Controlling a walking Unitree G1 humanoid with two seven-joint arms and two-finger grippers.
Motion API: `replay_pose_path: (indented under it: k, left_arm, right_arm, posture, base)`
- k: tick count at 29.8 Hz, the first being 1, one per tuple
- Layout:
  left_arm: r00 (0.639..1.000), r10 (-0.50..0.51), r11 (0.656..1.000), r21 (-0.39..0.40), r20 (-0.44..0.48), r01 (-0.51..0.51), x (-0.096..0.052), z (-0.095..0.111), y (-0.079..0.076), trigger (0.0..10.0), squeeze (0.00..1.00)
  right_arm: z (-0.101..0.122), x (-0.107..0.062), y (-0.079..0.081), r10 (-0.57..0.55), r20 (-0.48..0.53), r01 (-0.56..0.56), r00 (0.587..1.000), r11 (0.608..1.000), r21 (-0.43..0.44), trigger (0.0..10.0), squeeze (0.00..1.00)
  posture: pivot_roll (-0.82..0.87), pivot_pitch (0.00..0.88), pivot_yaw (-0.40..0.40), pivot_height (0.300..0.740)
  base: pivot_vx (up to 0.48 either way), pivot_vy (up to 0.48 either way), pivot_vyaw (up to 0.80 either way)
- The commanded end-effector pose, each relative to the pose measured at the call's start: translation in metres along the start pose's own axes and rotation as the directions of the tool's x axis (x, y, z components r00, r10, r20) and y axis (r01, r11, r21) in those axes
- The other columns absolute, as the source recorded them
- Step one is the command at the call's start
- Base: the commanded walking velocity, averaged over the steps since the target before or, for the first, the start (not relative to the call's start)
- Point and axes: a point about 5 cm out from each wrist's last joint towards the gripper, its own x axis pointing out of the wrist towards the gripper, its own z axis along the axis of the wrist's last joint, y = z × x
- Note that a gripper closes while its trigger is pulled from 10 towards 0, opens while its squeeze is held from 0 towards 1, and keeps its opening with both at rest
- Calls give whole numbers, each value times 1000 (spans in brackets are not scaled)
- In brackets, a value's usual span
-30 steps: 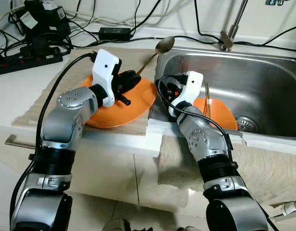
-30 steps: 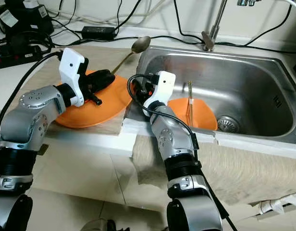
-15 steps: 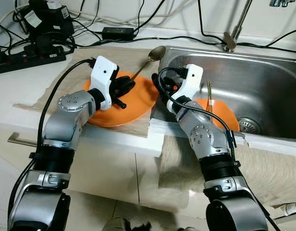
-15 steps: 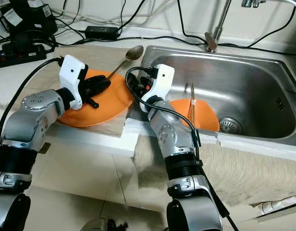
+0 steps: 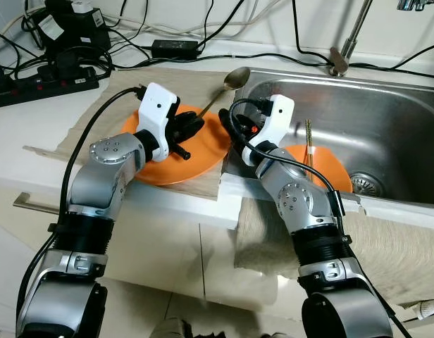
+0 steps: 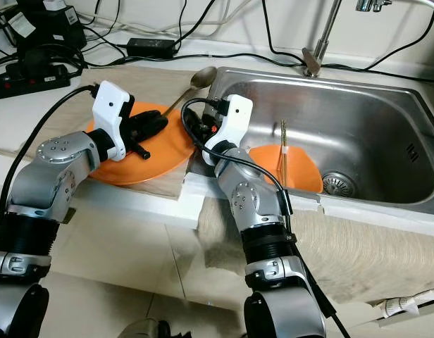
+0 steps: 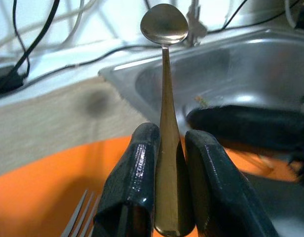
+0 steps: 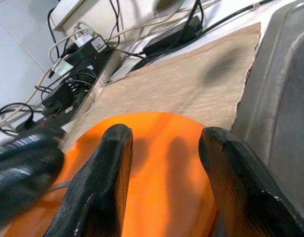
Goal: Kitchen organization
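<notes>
While left claw [image 7: 164,190] pinches spoon [image 7: 164,74] handle over orange plate [image 5: 196,151], right claw [image 8: 164,185] gapes beside it.

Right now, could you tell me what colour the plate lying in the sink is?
Orange; the plate shows best in the right eye view.

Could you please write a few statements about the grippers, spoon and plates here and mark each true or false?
1. The left gripper is shut on the spoon. True.
2. The spoon's bowl points toward the sink. True.
3. The right gripper holds the chopsticks. False: it is open, above the orange plate on the counter; the chopsticks lie on the orange plate in the sink.
4. A fork lies on the plate on the counter. True.
5. Both orange plates are in the sink. False: one rests on the counter mat.
</notes>
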Motion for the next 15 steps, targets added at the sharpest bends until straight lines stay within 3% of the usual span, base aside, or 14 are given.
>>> replay_pose_path:
  k: [1, 15]
  left_arm:
    - [999, -28, 999, 19, 26, 27, 1, 8, -5, 0, 0]
    - [999, -36, 999, 25, -11, 36, 1, -2, -8, 0, 0]
  right_arm:
    - [1, 14, 43, 104, 27, -105, 994, 993, 54, 10000, 0]
    - [9, 15, 50, 132, 57, -134, 990, 991, 27, 10000, 0]
  posture:
    - [101, 29, 11, 740]
    - [98, 31, 10, 740]
  base:
    - [0, 0, 0]
    - [0, 0, 0]
